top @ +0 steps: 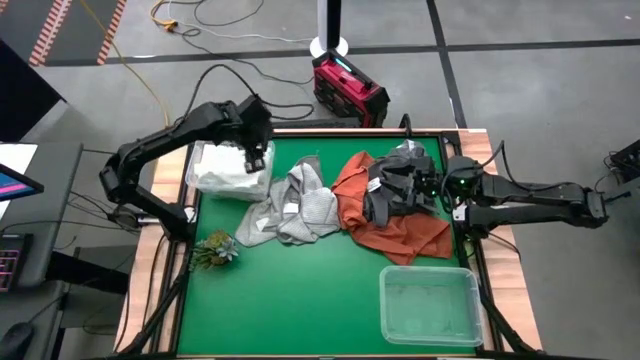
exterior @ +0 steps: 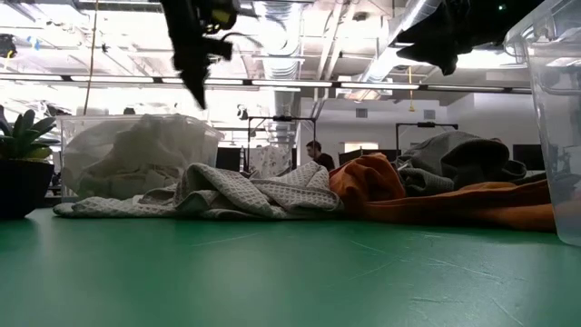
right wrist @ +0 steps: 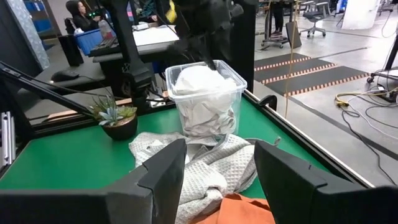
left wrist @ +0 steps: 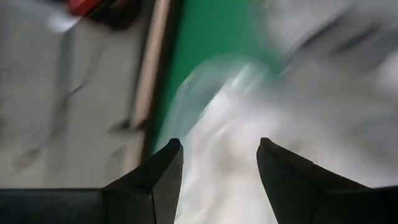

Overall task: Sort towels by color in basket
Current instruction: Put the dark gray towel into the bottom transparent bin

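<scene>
A clear bin (top: 195,165) at the table's far left holds white towels (right wrist: 202,93). My left gripper (left wrist: 217,168) hangs open above that bin, pointing down at the white cloth (left wrist: 230,124), with nothing between its fingers. Light grey towels (top: 295,205) lie crumpled on the green mat at the middle. To their right a rust orange towel (top: 395,228) lies with a dark grey towel (top: 385,200) on top of it. My right gripper (right wrist: 217,168) stays open, raised over this pile at the table's right, pointing toward the left.
An empty clear bin (top: 430,305) stands at the near right corner. A small potted plant (top: 215,248) sits near the left edge. A red case (top: 348,88) lies on the floor beyond the far edge. The near middle of the mat is bare.
</scene>
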Motion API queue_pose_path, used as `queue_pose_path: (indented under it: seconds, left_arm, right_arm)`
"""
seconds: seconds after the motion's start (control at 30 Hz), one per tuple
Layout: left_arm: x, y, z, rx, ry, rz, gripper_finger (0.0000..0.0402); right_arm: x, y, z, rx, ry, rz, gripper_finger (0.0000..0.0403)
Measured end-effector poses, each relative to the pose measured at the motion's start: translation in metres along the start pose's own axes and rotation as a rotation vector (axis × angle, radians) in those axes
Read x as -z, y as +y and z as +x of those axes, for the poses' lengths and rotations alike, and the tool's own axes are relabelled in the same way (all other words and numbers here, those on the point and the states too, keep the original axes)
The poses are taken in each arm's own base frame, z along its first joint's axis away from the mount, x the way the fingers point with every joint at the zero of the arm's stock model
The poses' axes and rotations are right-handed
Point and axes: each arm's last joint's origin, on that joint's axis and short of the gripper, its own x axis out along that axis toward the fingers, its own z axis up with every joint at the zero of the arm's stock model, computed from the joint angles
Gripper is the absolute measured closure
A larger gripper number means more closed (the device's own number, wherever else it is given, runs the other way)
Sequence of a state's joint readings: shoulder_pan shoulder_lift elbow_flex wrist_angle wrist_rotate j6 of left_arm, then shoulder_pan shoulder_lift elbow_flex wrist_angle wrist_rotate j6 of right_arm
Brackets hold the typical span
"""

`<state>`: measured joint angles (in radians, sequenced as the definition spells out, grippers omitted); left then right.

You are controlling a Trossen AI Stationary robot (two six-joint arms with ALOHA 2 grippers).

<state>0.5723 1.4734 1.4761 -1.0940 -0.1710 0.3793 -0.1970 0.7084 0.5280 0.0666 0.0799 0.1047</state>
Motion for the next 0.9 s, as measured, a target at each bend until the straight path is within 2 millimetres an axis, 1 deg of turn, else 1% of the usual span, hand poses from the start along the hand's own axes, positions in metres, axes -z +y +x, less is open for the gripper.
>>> queue_pose_path:
  seconds: [0.07, 0.13, 0.27, 0.33, 0.5, 0.63, 0.73, 0.8, 0.9]
  left_arm:
    - [-0.009, -0.011, 0.001, 0.106, -0.097, -0.027, 0.0205]
    - [-0.014, -0.029, 0.006, 0.161, -0.14, -0.002, 0.0205]
    - [-0.018, -0.072, 0.026, 0.21, -0.202, 0.1, 0.0205]
    - [-0.018, -0.091, 0.033, 0.209, -0.228, 0.141, 0.0205]
    - [-0.016, -0.128, 0.035, 0.236, -0.255, 0.201, 0.0205]
    - [-0.015, -0.152, 0.031, 0.282, -0.257, 0.186, 0.0205]
    - [-0.015, -0.165, 0.03, 0.307, -0.248, 0.16, 0.0205]
    - [-0.02, -0.173, 0.033, 0.309, -0.265, 0.106, 0.0205]
    - [-0.025, -0.181, 0.034, 0.241, -0.299, 0.025, 0.0205]
  right_arm:
    - [0.0, 0.0, 0.0, 0.0, 0.001, 0.0, 0.018]
    - [0.0, 0.0, 0.0, 0.0, 0.0, 0.0, 0.018]
    - [0.0, 0.0, 0.0, 0.0, 0.0, 0.0, 0.018]
    - [0.0, 0.0, 0.0, 0.0, 0.0, 0.0, 0.018]
    - [0.0, -0.002, 0.0, 0.011, -0.002, 0.001, 0.018]
    - [-0.001, -0.005, 0.0, 0.029, -0.005, 0.004, 0.018]
    - [0.001, -0.006, 0.002, 0.035, 0.01, 0.014, 0.018]
    - [0.006, -0.006, 0.004, 0.037, 0.053, 0.01, 0.018]
    - [0.018, -0.004, 0.009, 0.034, 0.166, -0.022, 0.018]
